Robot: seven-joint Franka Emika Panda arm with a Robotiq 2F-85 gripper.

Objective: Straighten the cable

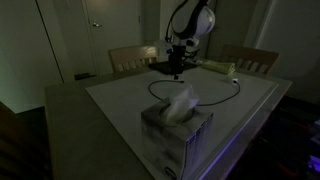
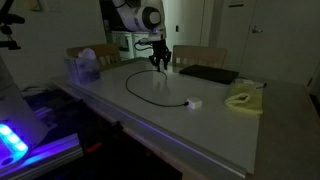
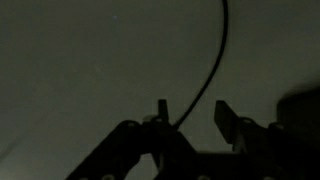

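**Operator:** Report the exterior views.

**Arm:** In an exterior view my gripper (image 1: 178, 70) hangs low over the table (image 1: 115, 100). My arm is folded above it and my wrist points straight down. The cable (image 1: 232, 96) starts beneath my fingertips and bows away in a wide arc past the tissue box (image 1: 178, 125). In an exterior view the same arc ends at a small white plug (image 2: 194, 102), well apart from me.

**Operator:** Wrist view?

**Arm:** My jaws stand apart, released. The cable runs between my fingers (image 3: 162, 112), nearer one of them, and is pinched by neither.

**Operator:** Step in hand?

**Arm:** My judgement is that this end is placed but the curve is not yet out. The next move calls for gripping this end again. I then pull away from this spot until the line lies straight.
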